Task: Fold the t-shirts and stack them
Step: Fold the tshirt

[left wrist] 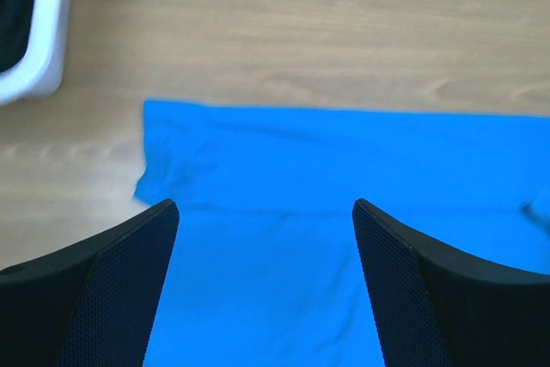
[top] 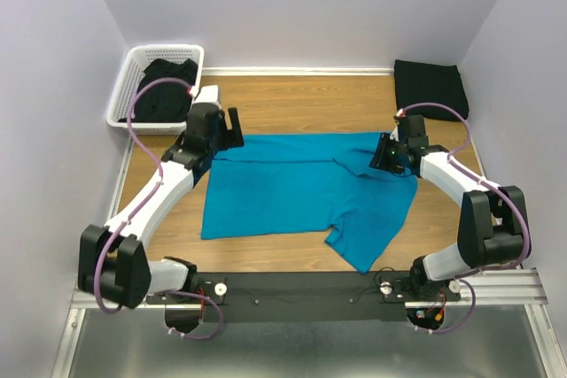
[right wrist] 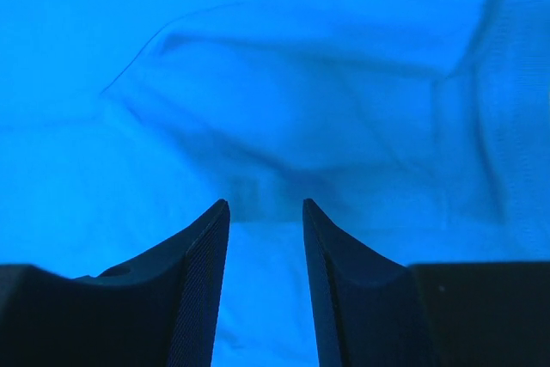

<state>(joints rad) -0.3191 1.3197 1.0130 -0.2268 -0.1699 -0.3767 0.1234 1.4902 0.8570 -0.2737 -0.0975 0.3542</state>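
Top view, room: pale lavender walls [top: 292,6] are closing in a light wooden table [top: 292,99] on three sides, and a metal rail [top: 496,285] is running along its near edge.
Top view, far corners: a white plastic lattice basket [top: 124,86] is sitting far left with a crumpled black t-shirt [top: 168,86] inside. A folded black t-shirt [top: 430,86] is lying far right.
Top view, shirt: a bright teal-blue soft fabric t-shirt [top: 283,192] is lying spread over the middle of the table, with its near right part bunched and skewed.
Top view, arms: the left gripper [top: 232,128] is hovering at the shirt's far left corner. The right gripper [top: 383,155] is sitting at a fold on its far right part.
Left wrist view: the left gripper [left wrist: 265,212] is standing released, fingers wide apart and holding nothing. The teal cloth [left wrist: 344,161] is lying beneath and between them, its far edge on bare wood [left wrist: 301,32]. The basket's corner [left wrist: 47,32] is showing far left.
Right wrist view: the right gripper [right wrist: 265,205] is keeping only a narrow gap between its fingers, low over wrinkled teal cloth [right wrist: 301,83] that is filling the view. A crease is lying just beyond the tips. They are not pinching it.
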